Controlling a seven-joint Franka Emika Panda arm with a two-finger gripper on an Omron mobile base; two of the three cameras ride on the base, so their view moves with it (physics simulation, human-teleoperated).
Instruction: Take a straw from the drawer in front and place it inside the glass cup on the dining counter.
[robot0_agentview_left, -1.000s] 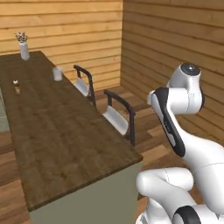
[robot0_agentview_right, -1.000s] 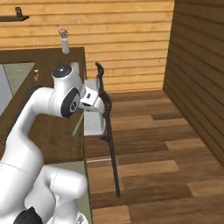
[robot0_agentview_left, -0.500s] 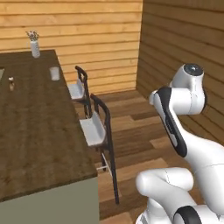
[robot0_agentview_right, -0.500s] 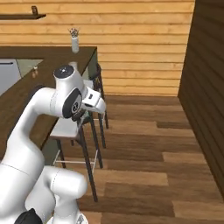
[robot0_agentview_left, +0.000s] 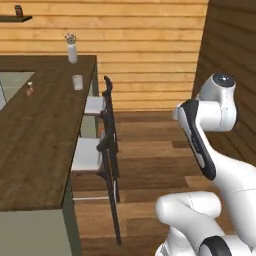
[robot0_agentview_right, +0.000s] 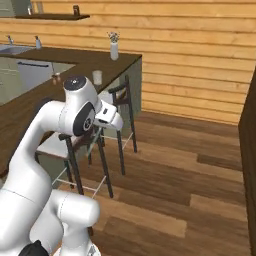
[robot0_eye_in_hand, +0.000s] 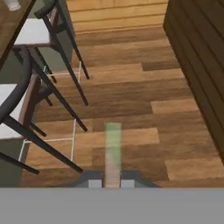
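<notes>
My gripper (robot0_eye_in_hand: 111, 183) is shut on the straw (robot0_eye_in_hand: 113, 146), a thin pale stick that rises from between the finger tips over the wooden floor. The glass cup (robot0_agentview_left: 77, 82) (robot0_agentview_right: 97, 77) stands upright near the far end of the dining counter (robot0_agentview_left: 40, 135) (robot0_agentview_right: 30, 107), well away from my hand. The counter's dark wood-grain top runs along the left of both base views. My white arm is folded close above the base, to the counter's right. The drawer is out of view.
Two black-framed stools (robot0_agentview_left: 100, 150) (robot0_agentview_right: 117, 102) with pale seats stand along the counter's side; their legs (robot0_eye_in_hand: 52, 96) fill the left of the hand view. A white vase (robot0_agentview_left: 72, 52) (robot0_agentview_right: 114, 49) and a small bottle (robot0_agentview_left: 30, 90) are on the counter. A dark wood wall (robot0_agentview_left: 230, 45) rises at right.
The whole picture has shifted, so the base has moved: the counter's far end now sits further right. My arm keeps its pose and the gripper stays shut.
</notes>
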